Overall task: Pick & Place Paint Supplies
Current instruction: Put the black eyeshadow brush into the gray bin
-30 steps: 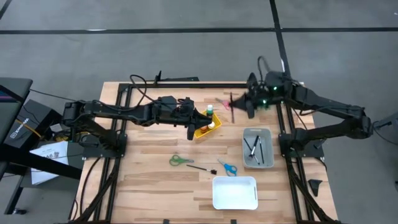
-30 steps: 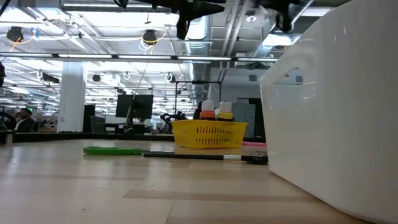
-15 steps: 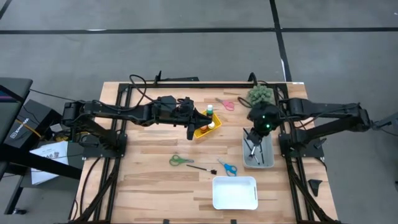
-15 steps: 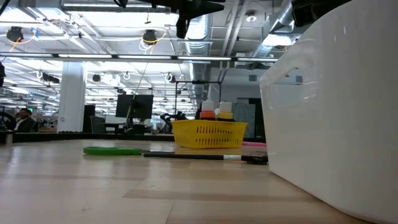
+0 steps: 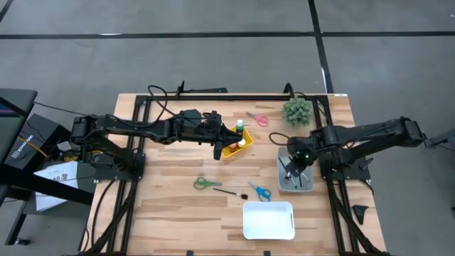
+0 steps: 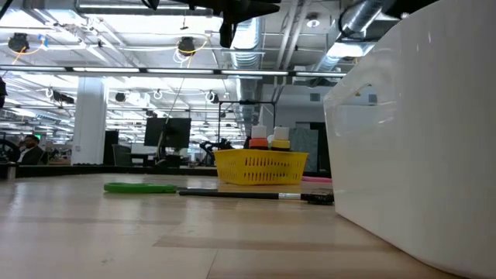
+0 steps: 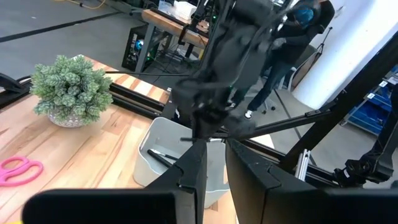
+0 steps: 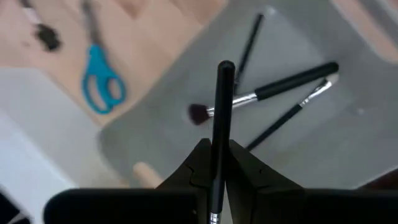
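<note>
Grey is the bin [image 5: 296, 169] the right hand [image 5: 297, 158] now hangs over in the high view; a second ago that hand was up by the pink scissors [image 5: 257, 119] and the spiky plant [image 5: 297, 110], so it has carried its load across and the drop looks close. The left hand [image 5: 222, 148] has not moved, hovering beside the yellow basket [image 5: 234, 147] of paint bottles, while one loose brush [image 5: 229, 192] and two more pairs of scissors lie ahead of it on the worktop [image 5: 163, 185]. From the low view, the basket shows its orange and yellow bottles, with that brush lying in front; the left hand shows at the top. Past the left wrist, narrow-set fingers [image 7: 193, 171] hold nothing, and the bin lies ahead. Past the right wrist, the fingers are clamped on a dark-handled brush [image 8: 219, 118] directly above the bin, where three brushes already lie. No brand or readable writing shows on the supplies.
</note>
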Controlling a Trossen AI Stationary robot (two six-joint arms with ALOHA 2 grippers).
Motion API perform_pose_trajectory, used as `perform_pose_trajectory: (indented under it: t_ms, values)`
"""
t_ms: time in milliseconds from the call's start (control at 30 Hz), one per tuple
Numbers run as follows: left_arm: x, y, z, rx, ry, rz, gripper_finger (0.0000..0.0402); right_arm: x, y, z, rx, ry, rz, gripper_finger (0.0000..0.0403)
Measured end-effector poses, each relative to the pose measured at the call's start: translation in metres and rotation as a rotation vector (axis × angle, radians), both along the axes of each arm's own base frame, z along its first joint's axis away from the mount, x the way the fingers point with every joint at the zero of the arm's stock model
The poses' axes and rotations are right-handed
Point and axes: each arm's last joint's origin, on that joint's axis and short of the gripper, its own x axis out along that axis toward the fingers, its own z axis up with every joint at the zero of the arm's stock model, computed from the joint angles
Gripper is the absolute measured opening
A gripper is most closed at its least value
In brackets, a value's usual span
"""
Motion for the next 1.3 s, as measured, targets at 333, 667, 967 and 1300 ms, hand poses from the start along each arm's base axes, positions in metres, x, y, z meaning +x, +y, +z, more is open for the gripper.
perform_pose_trajectory:
  t_ms: [333,667,967,1300]
  values:
    - [0.000,0.000,0.000,0.002,0.000,0.000,0.0052,-0.002,-0.006,-0.039,-0.013,-0.020,-0.105,0.0018]
    - [0.000,0.000,0.000,0.003,-0.002,0.000,0.0049,-0.001,-0.008,-0.042,-0.011,-0.039,-0.114,0.0038]
    - [0.000,0.000,0.000,0.003,-0.002,0.000,0.0049,0.003,-0.007,-0.041,0.001,-0.074,-0.111,0.0069]
    - [0.000,-0.001,0.000,0.003,-0.002,-0.004,0.0049,0.001,-0.003,-0.036,0.024,-0.115,-0.090,0.0071]
